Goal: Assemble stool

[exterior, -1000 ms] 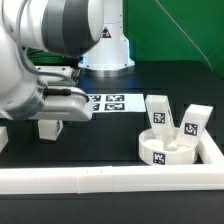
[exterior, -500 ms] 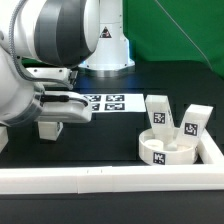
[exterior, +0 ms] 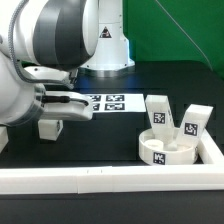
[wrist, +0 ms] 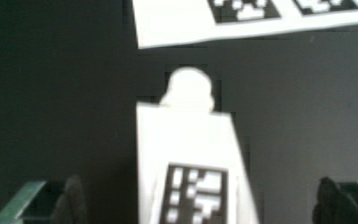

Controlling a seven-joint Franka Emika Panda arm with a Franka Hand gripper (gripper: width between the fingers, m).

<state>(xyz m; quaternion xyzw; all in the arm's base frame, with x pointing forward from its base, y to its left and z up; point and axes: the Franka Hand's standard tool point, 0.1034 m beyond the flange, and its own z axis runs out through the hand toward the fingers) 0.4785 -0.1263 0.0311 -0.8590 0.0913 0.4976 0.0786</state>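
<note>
Stool parts: two legs already joined to the seat, the third lying apart on the black table.
Front rail: a long white border rail is running along the nearest edge of the table in the exterior view.
Seat: the thick round seat disc is sitting in the corner at the exterior view's right, just behind the front rail and beside the side rail.
Legs at the seat: one tagged leg is fixed to the disc at its far right, another at its far side, tilted.
Tag on the disc: a black-and-white tag is facing the camera at the disc's front; whether it belongs to the disc or to a separate piece, I cannot tell.
Loose leg: a third leg is lying on the table at the exterior view's left, showing its rounded peg end and a square tag in the wrist view.
Gripper: the gripper is hanging over this loose leg with its jaws spread wide, one finger on each side, gripping nothing.
Contact: the fingers are standing clear of the leg's sides.
Arm: the Panda arm is filling the exterior view's left, bending down over the loose leg.
Marker board: the marker board is lying flat beyond the leg, near its peg end but apart.
</note>
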